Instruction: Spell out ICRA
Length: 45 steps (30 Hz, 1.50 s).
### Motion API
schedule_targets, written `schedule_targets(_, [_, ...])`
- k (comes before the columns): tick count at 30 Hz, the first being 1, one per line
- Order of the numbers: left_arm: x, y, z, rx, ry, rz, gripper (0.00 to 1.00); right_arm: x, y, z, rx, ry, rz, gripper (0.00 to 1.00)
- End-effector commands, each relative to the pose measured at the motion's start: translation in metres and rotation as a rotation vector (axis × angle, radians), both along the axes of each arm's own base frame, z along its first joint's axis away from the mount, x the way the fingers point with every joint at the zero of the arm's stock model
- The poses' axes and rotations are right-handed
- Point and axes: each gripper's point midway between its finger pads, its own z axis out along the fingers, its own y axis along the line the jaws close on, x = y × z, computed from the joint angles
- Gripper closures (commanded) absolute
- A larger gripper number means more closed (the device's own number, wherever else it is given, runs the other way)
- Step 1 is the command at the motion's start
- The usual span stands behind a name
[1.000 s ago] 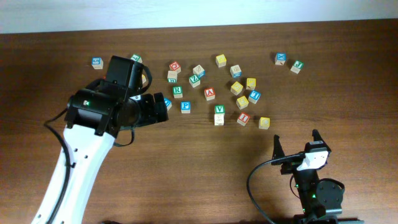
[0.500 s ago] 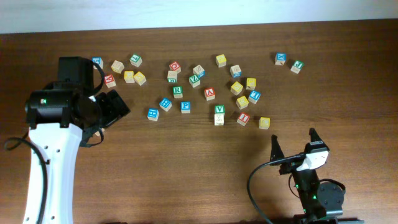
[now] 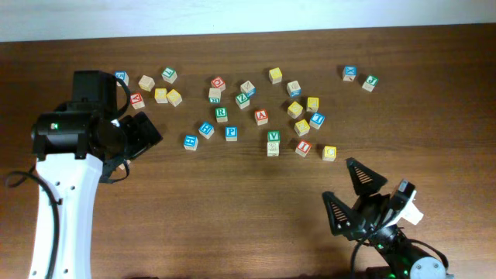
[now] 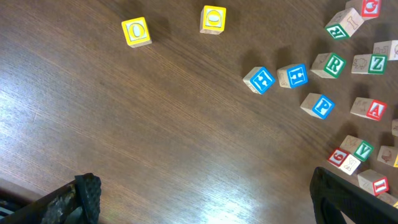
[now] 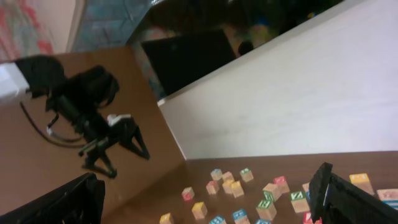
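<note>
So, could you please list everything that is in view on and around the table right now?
I cube: one, red letter, near-right edge of the cluster
C cube: one, yellow letter, just right of the I cube
R cube: one, green letter, left of centre
A cube: one, red letter, centre of the cluster
P cube: one, blue letter, beside the R cube, nearer the robot
V cube: one, green letter, left of the I cube
other letter cubes: about twenty, mixed colours, scattered over the far half
table: one, dark brown wood
left arm: one, white and black, left side
left gripper: one, black, open, left of the cluster
right gripper: one, black, open, in front of the C cube
</note>
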Motion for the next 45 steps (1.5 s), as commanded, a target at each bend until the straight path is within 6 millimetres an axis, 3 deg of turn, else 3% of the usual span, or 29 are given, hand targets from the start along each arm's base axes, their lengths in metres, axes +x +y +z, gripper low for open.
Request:
schedule_targets(1, [-0.002,0.001,0.006,-0.007,-0.024,0.016,0.01,-0.007,-0.009,0.047,0.017,-0.087,-0.06,0.02])
schedule_targets(4, [-0.002,0.001,0.006,-0.007,-0.024,0.017,0.01,-0.009,-0.008,0.088,-0.059,-0.173,-0.093,0.02])
schedule_targets(7, [-0.002,0.001,0.006,-0.007,-0.024,0.016,0.01,0.005,0.002,0.122,-0.159,-0.163,-0.066,0.02])
schedule_targets(9, [-0.002,0.001,0.006,-0.007,-0.024,0.016,0.01,0.021,0.013,0.122,-0.263,-0.109,-0.003,0.02])
schedule_targets(14, [-0.002,0.001,0.006,-0.007,-0.023,0.016,0.01,0.081,0.017,0.08,-0.282,0.236,0.057,0.02])
schedule_targets(17, [-0.002,0.001,0.006,-0.007,-0.023,0.017,0.01,0.101,0.032,0.054,-0.388,0.403,0.141,0.02])
schedule_targets(19, [-0.002,0.001,0.006,-0.007,-0.023,0.017,0.01,0.123,0.037,0.035,-0.492,0.555,0.105,0.02])
schedule_targets(21, [-0.002,0.001,0.006,-0.007,-0.023,0.017,0.01,0.147,0.036,0.002,-0.637,0.805,0.021,0.02])
schedule_targets(23, [-0.002,0.001,0.006,-0.007,-0.023,0.017,0.01,0.158,0.05,-0.022,-0.688,0.926,0.07,0.02])
schedule_targets(25, [-0.002,0.001,0.006,-0.007,-0.023,0.017,0.01,0.153,0.079,-0.038,-0.631,0.986,0.265,0.02])
schedule_targets(26, [-0.002,0.001,0.006,-0.007,-0.023,0.016,0.01,0.152,0.084,-0.047,-0.619,1.017,0.306,0.02])
schedule_targets(28, [-0.002,0.001,0.006,-0.007,-0.023,0.017,0.01,0.165,0.073,-0.068,-0.581,1.143,0.191,0.01])
schedule_targets(30, [-0.002,0.001,0.006,-0.007,-0.023,0.017,0.01,0.167,0.036,-0.103,-0.466,1.44,-0.151,0.09])
schedule_targets(34, [-0.002,0.001,0.006,-0.007,-0.023,0.016,0.01,0.162,0.022,-0.145,-0.482,1.572,-0.423,0.12])
schedule_targets(35, [-0.002,0.001,0.006,-0.007,-0.023,0.017,0.01,0.164,0.022,-0.159,-0.481,1.606,-0.476,0.18])
schedule_targets(40, [-0.002,0.001,0.006,-0.007,-0.024,0.017,0.01,0.169,0.021,-0.21,-0.513,1.709,-0.518,0.23])
schedule_targets(45, [-0.002,0.001,0.006,-0.007,-0.023,0.017,0.01,0.174,0.022,-0.242,-0.537,1.744,-0.526,0.34])
